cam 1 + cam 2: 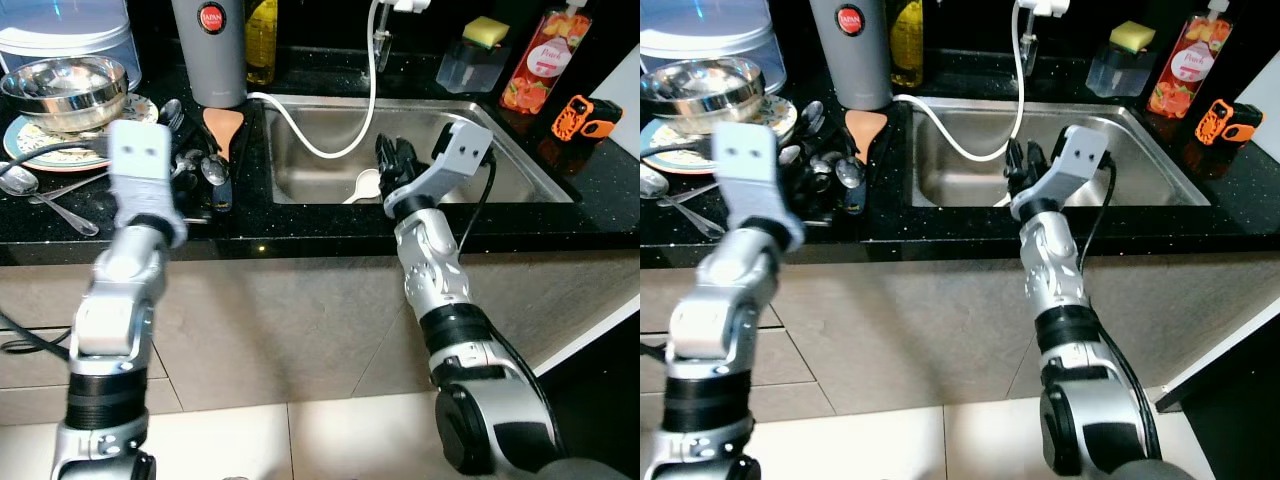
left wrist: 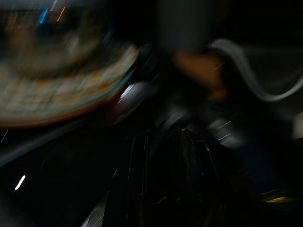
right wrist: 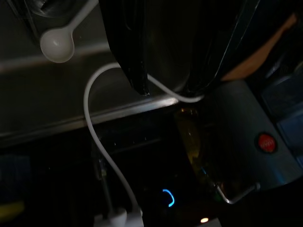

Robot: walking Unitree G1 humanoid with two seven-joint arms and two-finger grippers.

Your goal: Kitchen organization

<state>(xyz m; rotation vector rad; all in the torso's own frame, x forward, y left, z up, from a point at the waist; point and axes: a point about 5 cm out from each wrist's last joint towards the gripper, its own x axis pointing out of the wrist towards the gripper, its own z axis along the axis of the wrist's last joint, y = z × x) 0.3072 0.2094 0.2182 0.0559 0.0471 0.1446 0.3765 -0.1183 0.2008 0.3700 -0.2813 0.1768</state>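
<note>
Nearest, the right tool is held open at the sink's near rim, the white spoon just left and beyond, handle running nearer; the left tool's state cannot be told.

head stereo: 2 eyes high, facing forward-down, share black counter + sink | right wrist cam: close over sink, faces far-left toward white hose, grey jug | left wrist cam: low, near, motion-blurred, dark, plate edge
</note>
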